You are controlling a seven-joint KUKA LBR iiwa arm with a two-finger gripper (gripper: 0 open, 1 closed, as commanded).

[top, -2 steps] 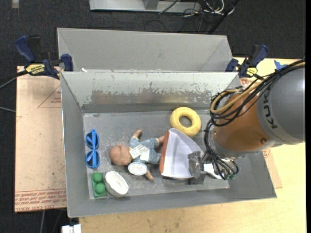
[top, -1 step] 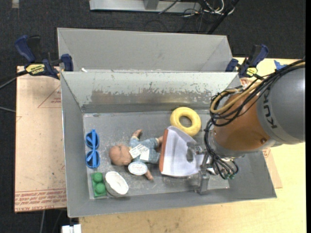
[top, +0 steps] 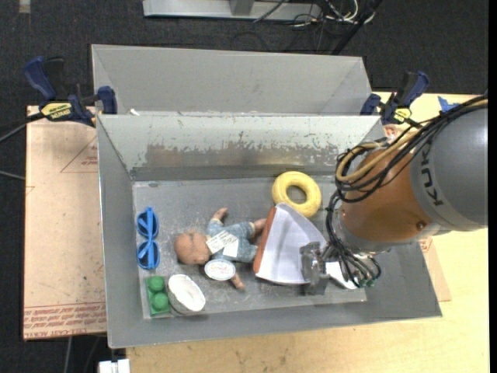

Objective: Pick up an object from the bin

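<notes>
Surface: grey metal bin (top: 233, 158) with sloping walls; its floor is scuffed and speckled.
Room: dark floor (top: 78, 14) lies beyond the bin's far wall.
My arm: I enter from the right. My orange cover (top: 380, 204) and looped cables hang over the right part of the bin.
My gripper (top: 314, 274): low over the near-right floor, at the near right corner of the white folded sheet (top: 286, 247).
Hand state: I cannot tell whether it is released or clenched.
Task thing: the white folded sheet is fan-shaped with an orange left edge. It lies centre-right on the floor, just left of my gripper. I cannot tell whether we touch.
Edges: the near wall runs close below my gripper.
Open room: bare floor along the far wall, left of the yellow ring (top: 297, 193); more bare floor in the near-right corner.
Contents, centre: a doll (top: 217, 243) lies on its back, its legs against the sheet's orange edge. A white disc (top: 220, 270) is just beside it.
Contents, left: blue sunglasses (top: 147, 238) by the left wall. A green block (top: 158, 294) and a white round cap (top: 186, 294) sit side by side in the near-left corner.
</notes>
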